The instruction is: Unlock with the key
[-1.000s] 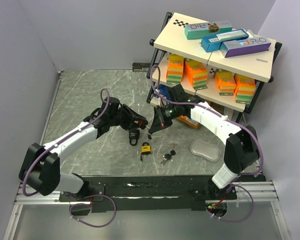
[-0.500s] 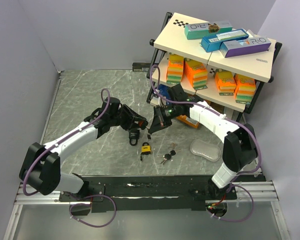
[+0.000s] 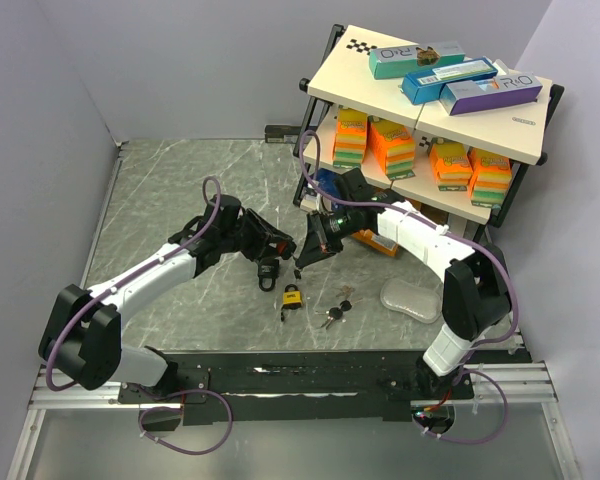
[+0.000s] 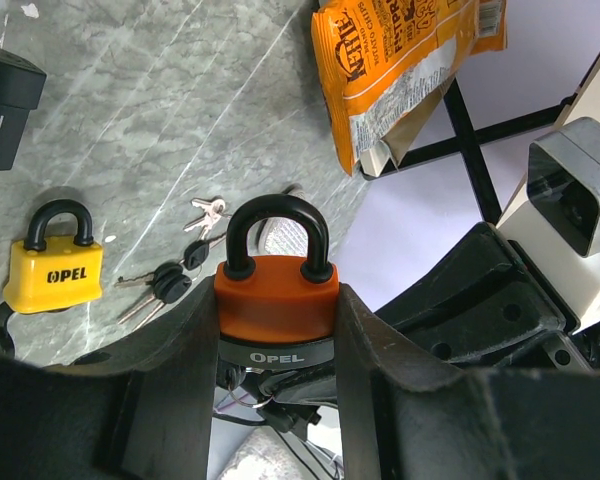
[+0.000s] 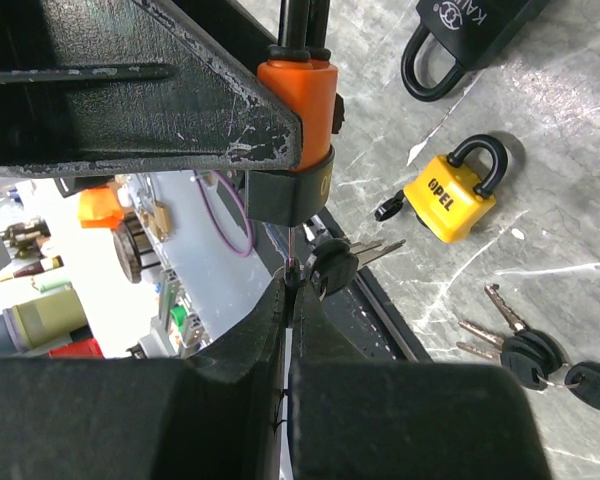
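My left gripper (image 3: 273, 248) is shut on an orange padlock (image 4: 276, 290) with a black shackle and a black base. It holds the lock above the table, between its two fingers (image 4: 175, 340). My right gripper (image 3: 306, 256) is shut on a key (image 5: 292, 250) whose thin blade runs up into the base of the orange padlock (image 5: 298, 95). A spare key (image 5: 332, 265) on the same ring hangs beside my right gripper (image 5: 288, 290). In the top view the two grippers meet above the table's middle.
A yellow padlock (image 3: 293, 297) lies on the table under the grippers, with a black padlock (image 5: 460, 30) beside it. Loose keys (image 3: 335, 312) lie to its right, and a clear plastic piece (image 3: 412, 298) further right. A shelf rack (image 3: 430, 90) with boxes stands back right, with a chip bag (image 4: 400, 60) at its foot.
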Robot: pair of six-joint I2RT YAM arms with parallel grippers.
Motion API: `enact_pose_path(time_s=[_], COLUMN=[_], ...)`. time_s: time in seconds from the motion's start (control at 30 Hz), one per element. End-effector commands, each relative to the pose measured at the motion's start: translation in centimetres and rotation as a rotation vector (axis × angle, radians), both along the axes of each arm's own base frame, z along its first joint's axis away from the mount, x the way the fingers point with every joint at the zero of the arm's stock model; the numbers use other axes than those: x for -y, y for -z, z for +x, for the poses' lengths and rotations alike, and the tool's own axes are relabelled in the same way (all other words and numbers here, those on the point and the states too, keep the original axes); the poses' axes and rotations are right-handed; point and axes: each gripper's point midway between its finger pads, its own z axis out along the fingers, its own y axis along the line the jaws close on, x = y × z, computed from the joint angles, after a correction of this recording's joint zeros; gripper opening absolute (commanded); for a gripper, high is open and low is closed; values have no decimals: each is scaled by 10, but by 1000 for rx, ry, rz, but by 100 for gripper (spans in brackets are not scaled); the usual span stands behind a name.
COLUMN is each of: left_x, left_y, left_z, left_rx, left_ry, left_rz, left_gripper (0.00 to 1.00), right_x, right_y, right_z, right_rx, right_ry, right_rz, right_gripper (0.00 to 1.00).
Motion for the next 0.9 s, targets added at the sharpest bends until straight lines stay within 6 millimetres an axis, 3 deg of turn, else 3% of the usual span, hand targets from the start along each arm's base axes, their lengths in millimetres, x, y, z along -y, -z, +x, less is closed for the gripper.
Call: enact_pose_path(time_s=[0.0,0.23,0.6,0.87], left_x=[23,29,37,43], left_y=[-32,-39,-41,-46], left_z=[-14,-13,-14,-13], left_rx=[55,89,92,92], left_ry=[104,128,162,175], left_rz=[-89,-109,-125,-145], left_gripper=[1,1,1,1], right_x=[-9,-15,-14,-15], right_y=[-20,-23,-37,-22], right_z=[28,40,75,83], right_rx=[117,121,218,294], right_ry=[33,60,146,132], right_rz=[39,44,82,57], right_gripper=[0,0,0,0])
